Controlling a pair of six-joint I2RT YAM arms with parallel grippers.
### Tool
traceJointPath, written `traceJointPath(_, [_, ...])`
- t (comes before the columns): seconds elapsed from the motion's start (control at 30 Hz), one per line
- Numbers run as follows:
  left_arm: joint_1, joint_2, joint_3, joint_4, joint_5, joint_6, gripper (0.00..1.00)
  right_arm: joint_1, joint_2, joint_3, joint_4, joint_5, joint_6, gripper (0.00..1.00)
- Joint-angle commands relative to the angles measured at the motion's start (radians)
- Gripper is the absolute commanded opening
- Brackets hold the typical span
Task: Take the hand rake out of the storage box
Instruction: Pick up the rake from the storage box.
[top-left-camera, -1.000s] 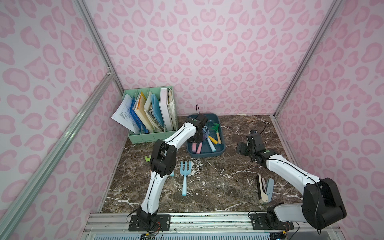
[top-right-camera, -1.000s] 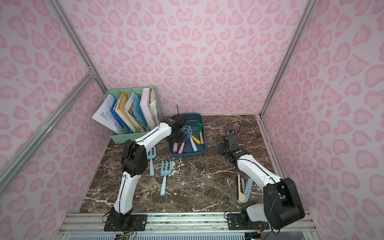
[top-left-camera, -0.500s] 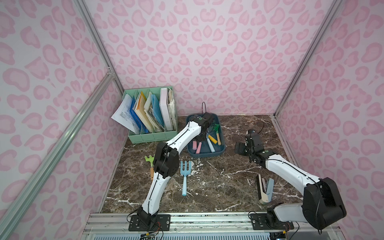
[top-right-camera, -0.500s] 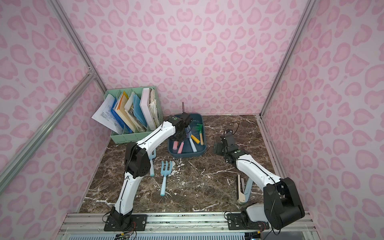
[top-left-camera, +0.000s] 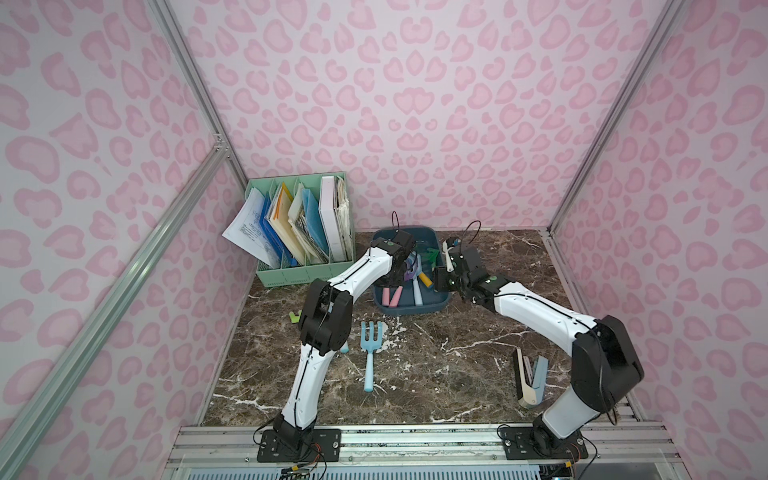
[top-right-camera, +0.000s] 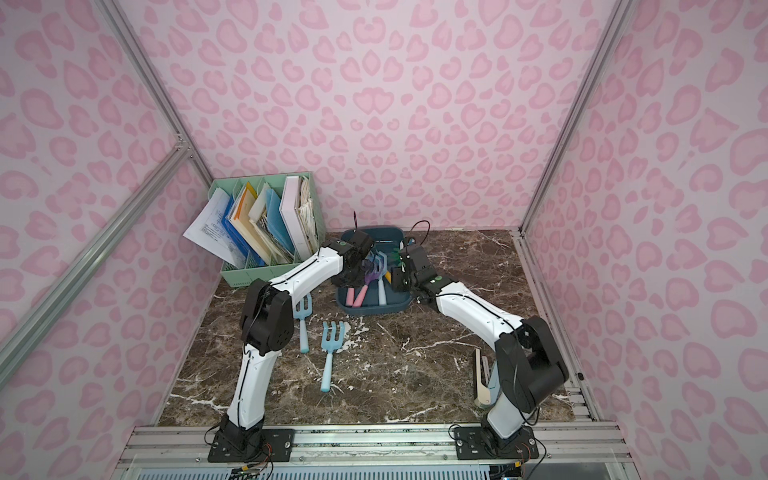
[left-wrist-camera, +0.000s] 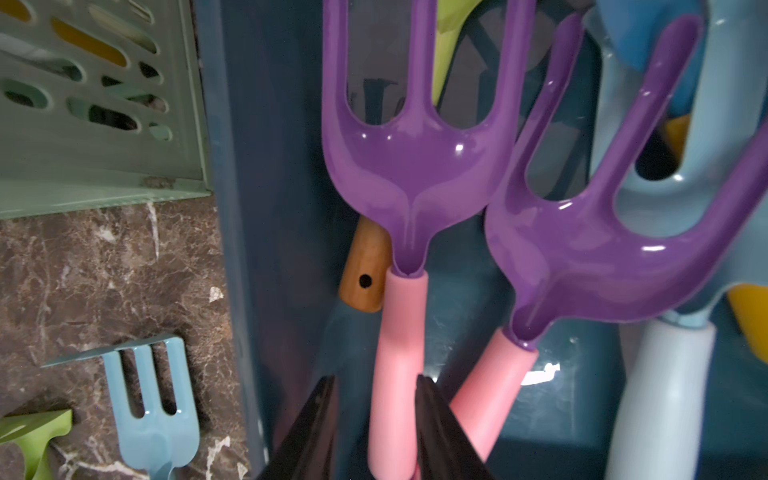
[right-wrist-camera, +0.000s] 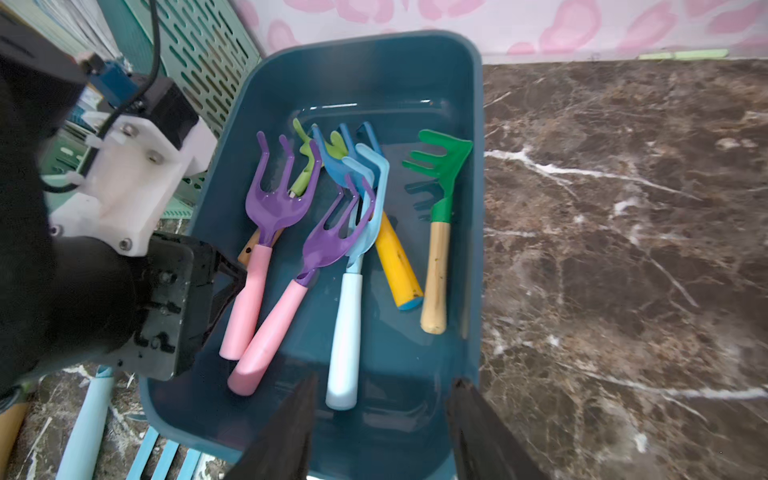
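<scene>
The left arm (top-left-camera: 353, 274) rises from the front rail, bends at its elbow and stretches its white forearm toward the back, wrist tipped down into the storage box (right-wrist-camera: 374, 70). Its end effector (left-wrist-camera: 374, 380) stands partly open astride the pink handle of a purple hand rake (left-wrist-camera: 415, 166). One finger sits close against the handle and a sliver of gap shows on the other side, so nothing is clamped. That rake lies flat in the box along the side next to the mint-green file organiser (top-left-camera: 299, 274), tines pointing to the back wall. A second purple rake (left-wrist-camera: 602, 249) slants just beside it. The right arm (top-left-camera: 532, 311) reaches low across the worktop (top-left-camera: 457, 365); its end effector (right-wrist-camera: 383, 377) hangs over the box's right-hand rim, jaws well apart and empty. Half a second ago that end effector was clear of the box, off to its right; now it is at the box's edge, and the left wrist is down among the tools. A white sheet (top-left-camera: 245, 228) in the organiser carries print too small to read.
</scene>
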Motion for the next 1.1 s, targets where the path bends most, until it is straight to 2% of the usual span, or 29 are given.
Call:
traceJointPath(0.0, [0.002,-0.058,-0.029,0.043,0.008,-0.023,0.39,0.007,0.068,0.065,-0.062,0.038,0.009,0.46])
traceJointPath(0.1, [0.001,-0.16,-0.123,0.133,0.036,-0.015,0.52,0.024,0.137,0.146,-0.107,0.082,0.02,0.35])
traceJointPath(0.23, [0.003,-0.34,-0.319,0.298,0.073,-0.006,0.91,0.074,0.187,0.189,-0.099,0.062,0.034,0.35])
traceJointPath(0.27, [0.005,-0.378,-0.362,0.332,0.079,-0.008,0.98,0.086,0.204,0.203,-0.096,0.051,0.04,0.36])
traceJointPath(0.3, [0.008,-0.413,-0.403,0.373,0.101,-0.002,0.98,0.096,0.223,0.22,-0.099,0.043,0.04,0.38])
traceJointPath(0.37, [0.01,-0.445,-0.453,0.439,0.164,0.018,0.97,0.105,0.253,0.253,-0.132,0.074,0.052,0.4])
traceJointPath(0.47, [-0.001,-0.388,-0.435,0.424,0.188,0.041,0.81,0.092,0.236,0.236,-0.157,0.122,0.065,0.49])
traceJointPath(0.57, [-0.001,-0.295,-0.39,0.404,0.241,0.061,0.66,0.049,0.146,0.134,-0.113,0.109,0.074,0.73])
traceJointPath(0.6, [-0.001,-0.272,-0.375,0.4,0.249,0.066,0.65,0.034,0.112,0.088,-0.096,0.103,0.077,0.78])
traceJointPath(0.67, [0.0,-0.219,-0.324,0.37,0.251,0.086,0.64,0.006,0.046,0.015,-0.064,0.095,0.077,0.98])
traceJointPath(0.9, [0.013,-0.042,-0.158,0.277,0.255,0.116,0.49,-0.046,-0.079,-0.094,-0.038,0.107,0.068,0.99])
traceJointPath(1.07, [0.015,-0.009,-0.156,0.271,0.267,0.1,0.42,-0.067,-0.087,-0.121,-0.021,0.094,0.065,0.98])
